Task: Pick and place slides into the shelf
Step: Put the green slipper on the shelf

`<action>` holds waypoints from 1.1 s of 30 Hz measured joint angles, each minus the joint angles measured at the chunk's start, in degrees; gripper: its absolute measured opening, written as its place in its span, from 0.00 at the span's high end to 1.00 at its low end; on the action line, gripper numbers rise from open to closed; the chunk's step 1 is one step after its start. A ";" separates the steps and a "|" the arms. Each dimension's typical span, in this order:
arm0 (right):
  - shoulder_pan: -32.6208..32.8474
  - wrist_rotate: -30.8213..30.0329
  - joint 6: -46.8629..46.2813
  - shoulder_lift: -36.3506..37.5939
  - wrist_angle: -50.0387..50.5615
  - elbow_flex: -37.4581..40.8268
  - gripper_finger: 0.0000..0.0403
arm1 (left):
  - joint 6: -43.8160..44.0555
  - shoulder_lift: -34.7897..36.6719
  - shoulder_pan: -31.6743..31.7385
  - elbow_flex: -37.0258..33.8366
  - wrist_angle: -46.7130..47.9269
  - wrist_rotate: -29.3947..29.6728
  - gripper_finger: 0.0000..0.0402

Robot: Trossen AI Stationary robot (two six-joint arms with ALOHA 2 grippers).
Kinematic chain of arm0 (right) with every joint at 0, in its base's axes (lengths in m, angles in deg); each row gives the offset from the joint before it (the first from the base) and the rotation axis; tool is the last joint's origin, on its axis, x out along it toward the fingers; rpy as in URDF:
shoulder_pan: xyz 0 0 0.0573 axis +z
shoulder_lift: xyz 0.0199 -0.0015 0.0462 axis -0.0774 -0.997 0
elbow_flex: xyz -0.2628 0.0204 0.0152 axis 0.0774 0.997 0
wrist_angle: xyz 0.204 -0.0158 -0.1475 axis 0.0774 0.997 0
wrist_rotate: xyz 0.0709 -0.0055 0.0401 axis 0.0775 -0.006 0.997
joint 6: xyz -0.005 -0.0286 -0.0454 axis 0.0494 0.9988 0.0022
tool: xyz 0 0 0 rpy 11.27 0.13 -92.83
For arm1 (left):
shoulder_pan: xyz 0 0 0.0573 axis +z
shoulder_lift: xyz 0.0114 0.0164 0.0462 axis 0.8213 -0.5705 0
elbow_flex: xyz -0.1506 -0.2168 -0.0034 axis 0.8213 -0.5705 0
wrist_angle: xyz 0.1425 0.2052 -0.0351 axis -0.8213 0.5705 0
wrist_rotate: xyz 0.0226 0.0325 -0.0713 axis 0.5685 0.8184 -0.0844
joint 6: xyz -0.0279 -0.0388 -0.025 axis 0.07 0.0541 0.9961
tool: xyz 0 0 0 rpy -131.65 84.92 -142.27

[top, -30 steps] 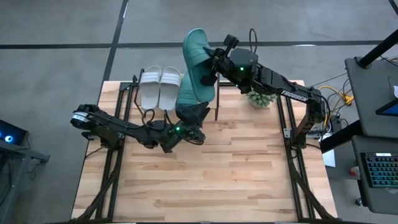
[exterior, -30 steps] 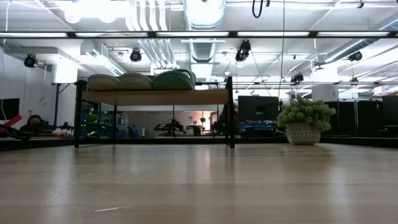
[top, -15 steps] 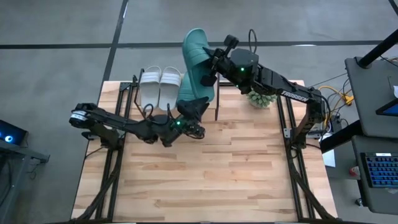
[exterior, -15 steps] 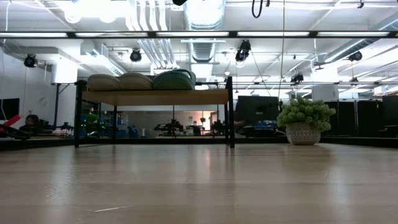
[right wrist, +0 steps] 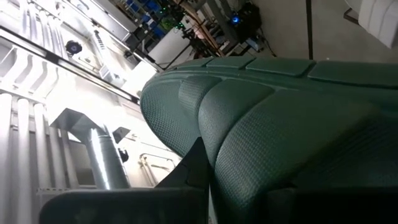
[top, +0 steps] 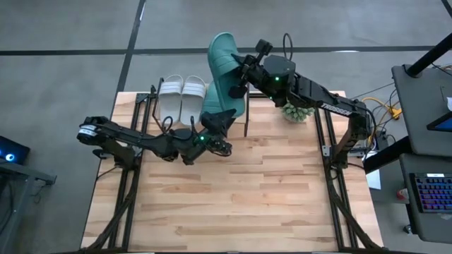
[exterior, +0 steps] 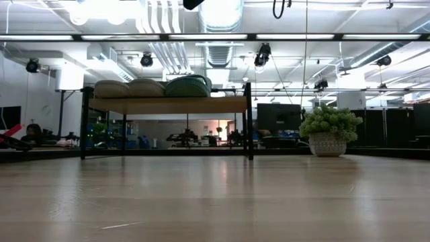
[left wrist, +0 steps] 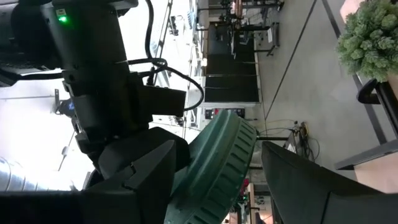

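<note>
- We find the right pincer (top: 236, 79) clamped together on a teal slide (top: 224, 60), held raised above the far right end of the shelf (top: 248, 106).
- The left pincer (top: 224, 121) stands with fingers apart just beside the shelf's near edge, around nothing that we can confirm.
- We judge the slide light, soft and springy foam; its textured sole should resist slipping. The side wall or strap root looks the soundest hold.
- The shelf carries two pale slides (top: 182, 95) side by side at its left end and a second teal slide (exterior: 188, 86) beside them; the space right of that looks free.
- A potted plant (top: 296, 111) stands right of the shelf on the surface (top: 233, 197).
</note>
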 joint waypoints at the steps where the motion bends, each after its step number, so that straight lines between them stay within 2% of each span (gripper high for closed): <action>1: 0.02 0.00 0.00 0.00 0.00 0.00 0.97 | 0.02 0.00 0.02 -0.08 -0.02 -0.04 0.45; 25: 0.63 0.07 0.00 0.04 1.90 0.00 0.97 | -0.02 0.70 2.05 -0.80 -0.04 -1.71 0.46; 29: 0.72 0.05 0.00 0.04 1.90 0.02 0.97 | -0.04 0.70 2.32 -0.80 -0.08 -1.99 0.53; 33: 0.76 0.07 0.00 0.04 1.88 0.02 0.97 | -0.17 0.70 2.36 -0.80 0.00 -2.29 0.67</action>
